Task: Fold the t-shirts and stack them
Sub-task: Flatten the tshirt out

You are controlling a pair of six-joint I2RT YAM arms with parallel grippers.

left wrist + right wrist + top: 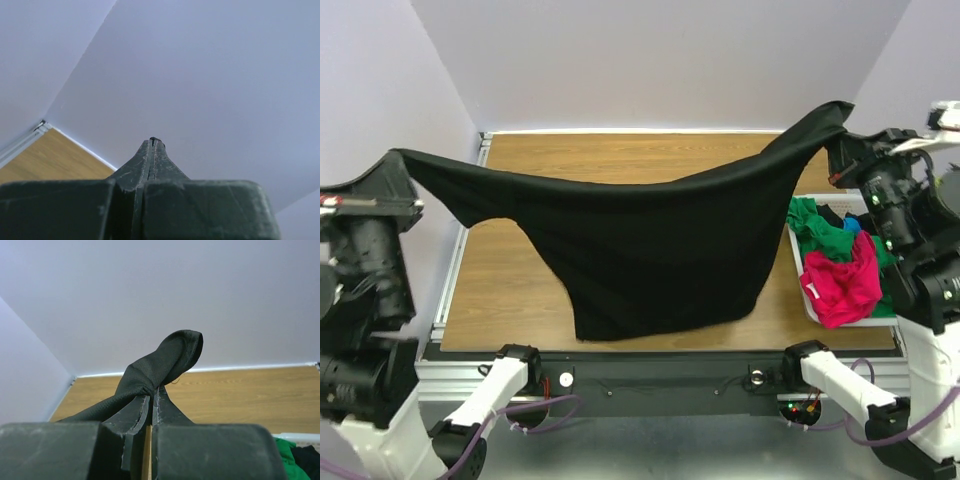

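Note:
A large black t-shirt (650, 250) hangs stretched above the wooden table (510, 280), its lower hem draping onto the wood. My left gripper (398, 157) is raised at the far left and shut on one corner of it. In the left wrist view only a sliver of dark cloth shows at the tips of the closed left gripper (154, 142). High at the right, my right gripper (838, 130) is shut on the other corner. The right wrist view shows a bunched fold of black cloth (170, 357) pinched at the right gripper (154, 390). More t-shirts lie heaped at the right: green (820, 235), magenta-pink (845, 285), blue (852, 226).
A white basket (807, 290) at the table's right edge holds the heaped shirts, with the pink one spilling over its rim. Pale walls enclose the table on the left, back and right. A metal frame (448, 290) borders the table's left side.

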